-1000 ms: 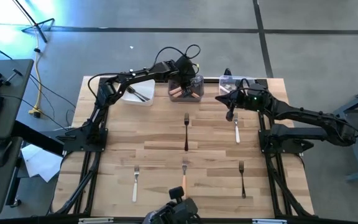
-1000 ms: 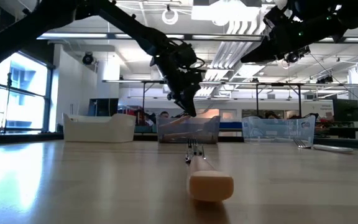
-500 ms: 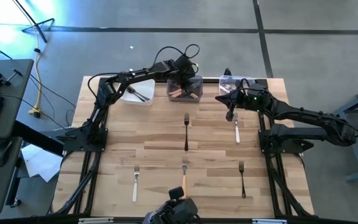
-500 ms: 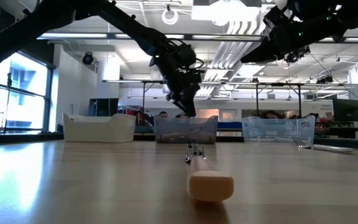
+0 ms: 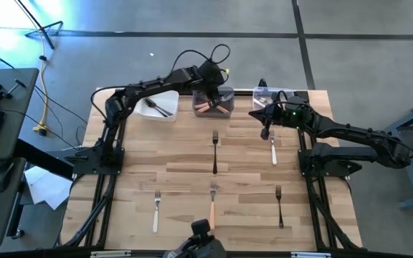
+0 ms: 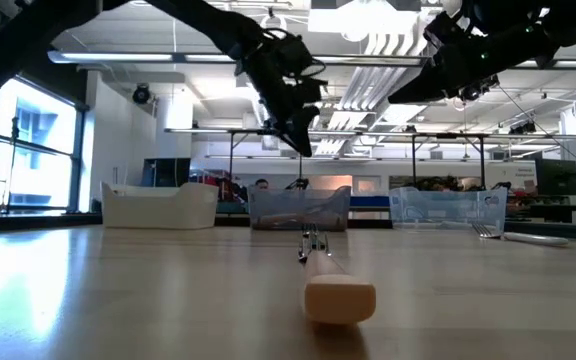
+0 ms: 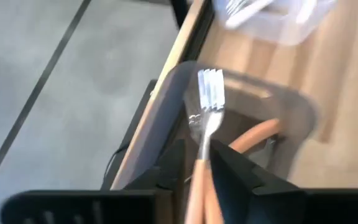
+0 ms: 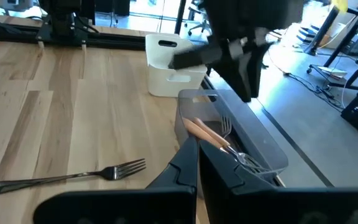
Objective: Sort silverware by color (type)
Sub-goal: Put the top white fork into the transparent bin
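My left gripper hangs over the grey middle bin at the table's far edge, fingers slightly apart. Seen along them, an orange-handled fork points tines-first at the bin's far wall, its handle running back between the fingers. More orange-handled forks lie in that bin. My right gripper is shut and hovers over the tines of a white-handled fork. On the table lie a black fork, an orange fork, another white fork and another black fork. My left gripper is empty; the orange fork's handle only shows in the gap between its two fingers, lengthwise, tines pointing away and down into the bin.
A white bin holding two dark forks stands left of the grey one, a clear bin to its right. The orange fork's handle end lies close to the table's near edge.
My left gripper has risen from the mouth of the grey bin to well above its rim, mostly in the last half second. My right arm has kept still.
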Motion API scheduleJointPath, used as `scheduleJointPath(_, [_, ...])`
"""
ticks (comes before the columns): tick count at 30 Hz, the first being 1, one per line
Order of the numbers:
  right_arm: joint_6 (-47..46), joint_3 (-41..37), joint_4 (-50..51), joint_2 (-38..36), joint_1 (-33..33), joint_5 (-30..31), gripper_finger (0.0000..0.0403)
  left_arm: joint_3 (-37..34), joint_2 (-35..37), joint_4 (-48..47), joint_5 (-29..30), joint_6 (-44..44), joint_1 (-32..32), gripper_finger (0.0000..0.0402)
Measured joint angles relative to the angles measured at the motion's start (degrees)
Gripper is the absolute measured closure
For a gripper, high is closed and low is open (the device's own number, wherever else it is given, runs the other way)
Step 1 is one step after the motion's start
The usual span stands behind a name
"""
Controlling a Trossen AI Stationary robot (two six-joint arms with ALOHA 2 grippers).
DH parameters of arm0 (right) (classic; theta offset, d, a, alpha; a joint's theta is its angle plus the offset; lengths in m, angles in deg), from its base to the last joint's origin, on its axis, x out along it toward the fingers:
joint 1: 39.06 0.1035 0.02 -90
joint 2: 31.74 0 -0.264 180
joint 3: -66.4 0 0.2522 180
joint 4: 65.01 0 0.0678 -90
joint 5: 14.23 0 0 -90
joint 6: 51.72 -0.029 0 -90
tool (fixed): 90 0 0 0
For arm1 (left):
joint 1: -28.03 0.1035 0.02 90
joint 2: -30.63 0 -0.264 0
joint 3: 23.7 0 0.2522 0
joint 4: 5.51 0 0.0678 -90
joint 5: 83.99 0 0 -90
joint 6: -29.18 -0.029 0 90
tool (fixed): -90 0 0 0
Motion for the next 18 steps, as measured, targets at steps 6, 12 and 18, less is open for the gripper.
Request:
scheduleJointPath(6, [0.0, 0.0, 2.0, -0.6, 0.0, 2.2, 0.0403, -16.2, 6.3, 14.6, -0.8, 1.0, 0.0, 0.0398])
scheduleJointPath(12, [-0.5, 0.0, 2.3, -0.6, 0.0, 2.2, 0.0403, -37.3, 17.6, 32.9, 0.1, 4.4, -0.3, 0.0388])
scheduleJointPath(18, [-8.8, 0.0, 10.4, -0.6, 0.0, 1.8, 0.0403, -58.6, 33.5, 50.8, 0.1, 7.3, -2.6, 0.0395])
